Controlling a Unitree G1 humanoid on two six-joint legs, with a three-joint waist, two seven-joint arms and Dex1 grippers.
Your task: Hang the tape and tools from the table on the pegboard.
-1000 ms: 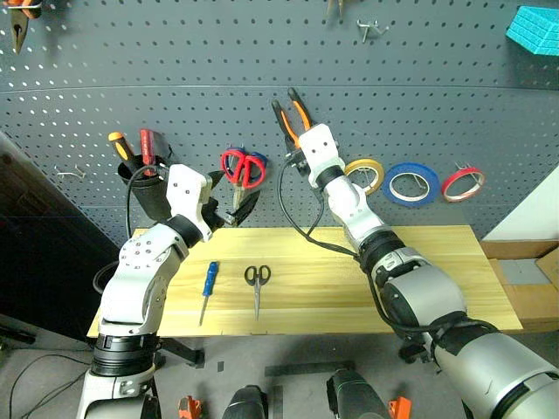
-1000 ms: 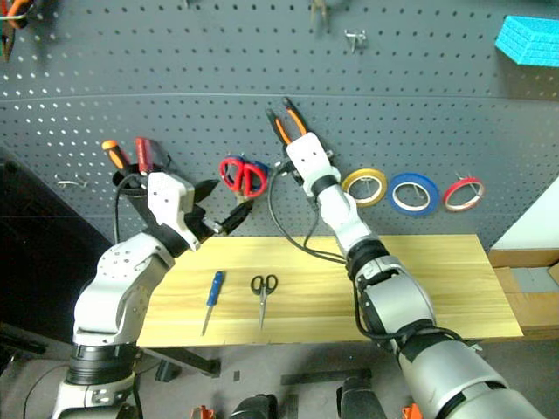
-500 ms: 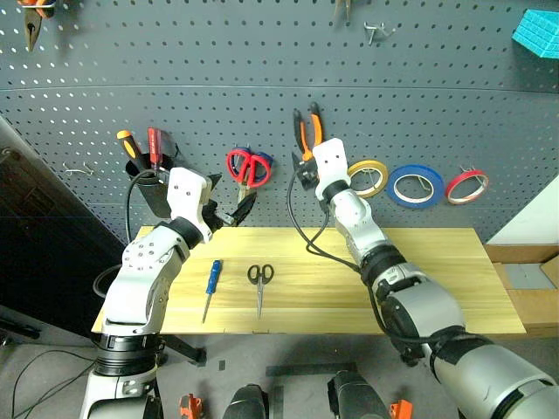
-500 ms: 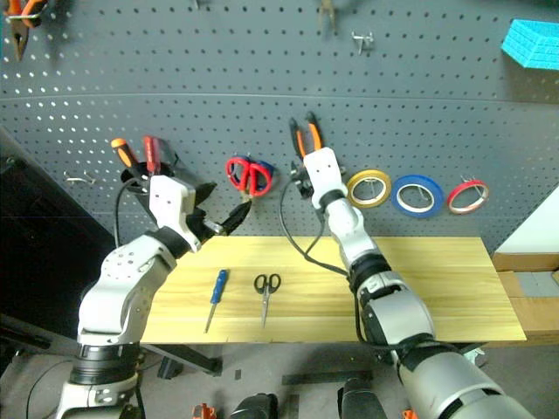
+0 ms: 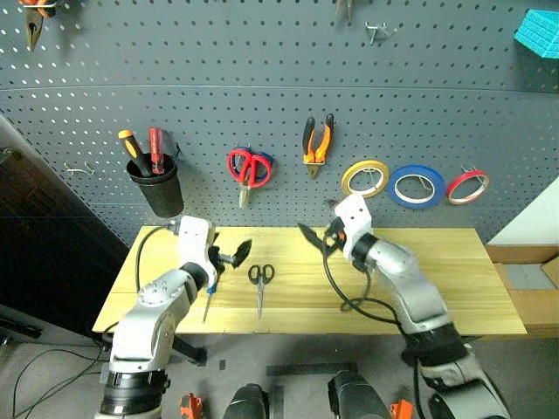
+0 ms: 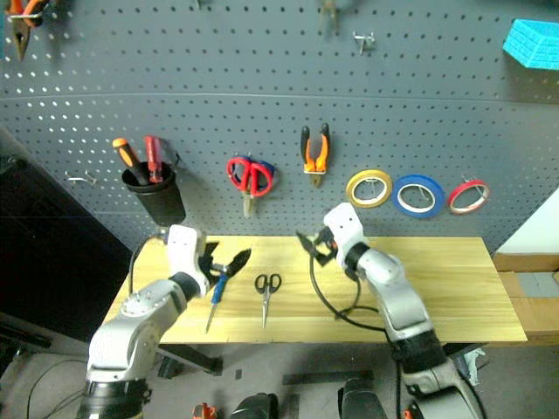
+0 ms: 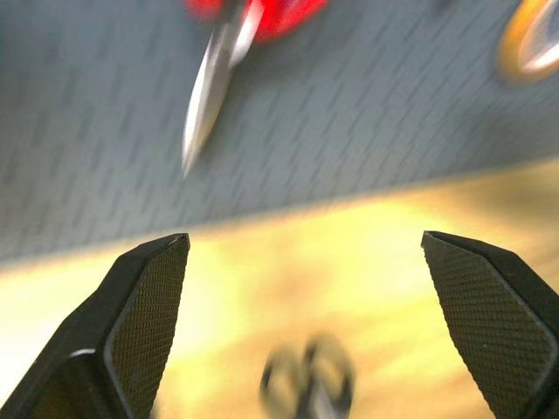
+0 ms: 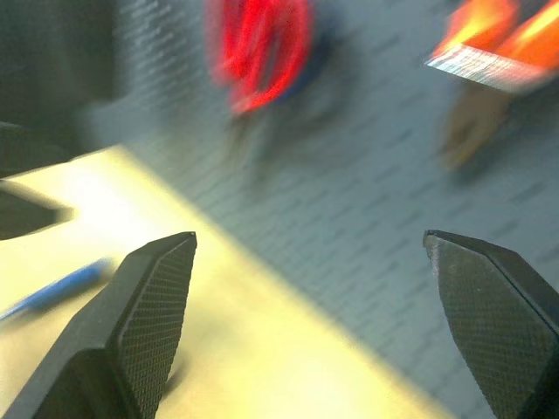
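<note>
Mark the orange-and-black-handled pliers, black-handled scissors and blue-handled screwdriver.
orange-and-black-handled pliers [image 5: 316,140], left eye view, handles.
black-handled scissors [image 5: 258,275], left eye view, finger loops.
blue-handled screwdriver [image 6: 217,289], right eye view, handle.

This is a workshop corner: a big grey-blue pegboard fills the wall, its hooks carrying orange-handled pliers, red-handled scissors and a row of tape rolls, yellow, blue and red. A black cup on the board holds screwdrivers, and more pliers hang at the top left. Below stands a plain wooden workbench on black legs, with black-handled scissors and a blue-handled screwdriver lying on it
</note>
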